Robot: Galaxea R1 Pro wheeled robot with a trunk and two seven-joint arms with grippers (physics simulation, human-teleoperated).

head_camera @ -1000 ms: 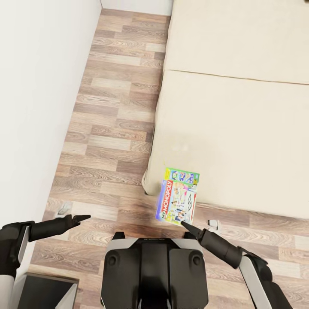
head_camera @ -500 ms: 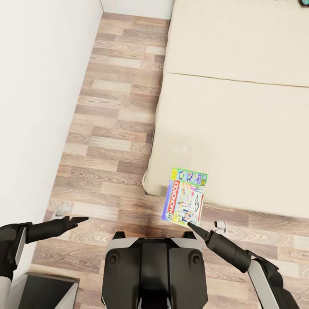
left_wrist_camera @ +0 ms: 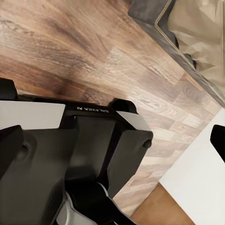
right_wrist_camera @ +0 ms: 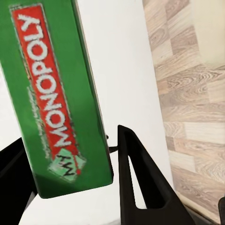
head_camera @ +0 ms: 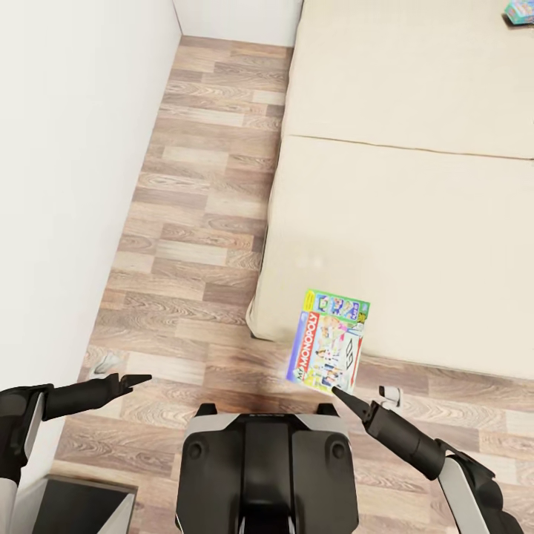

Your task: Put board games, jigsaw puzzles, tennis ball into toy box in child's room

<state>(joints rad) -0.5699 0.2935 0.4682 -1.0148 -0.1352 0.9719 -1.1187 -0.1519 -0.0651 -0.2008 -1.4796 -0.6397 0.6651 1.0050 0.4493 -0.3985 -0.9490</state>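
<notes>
A green-blue "Monopoly" board game [head_camera: 328, 348] hangs upright over the floor just off the bed's near corner, my right gripper [head_camera: 343, 394] shut on its lower edge. The right wrist view shows its green side [right_wrist_camera: 56, 103] clamped between the dark fingers [right_wrist_camera: 136, 187]. A second board game [head_camera: 519, 11], small and blue, lies far back on the cream bed [head_camera: 415, 222]. Off to the left, my left gripper [head_camera: 132, 382] hovers open over the floor, holding nothing. The table, toy box, jigsaw puzzles and tennis ball are out of view.
A white wall [head_camera: 67, 148] runs along the left, with a strip of wood plank floor [head_camera: 193, 222] between it and the bed. A dark grey block [head_camera: 74, 504] sits at my lower left. My trunk [head_camera: 267, 467] is at the bottom centre.
The view has shifted, bringing the small blue game into sight on the far bed. My right gripper has carried the Monopoly box slightly rightward. The left arm has barely moved.
</notes>
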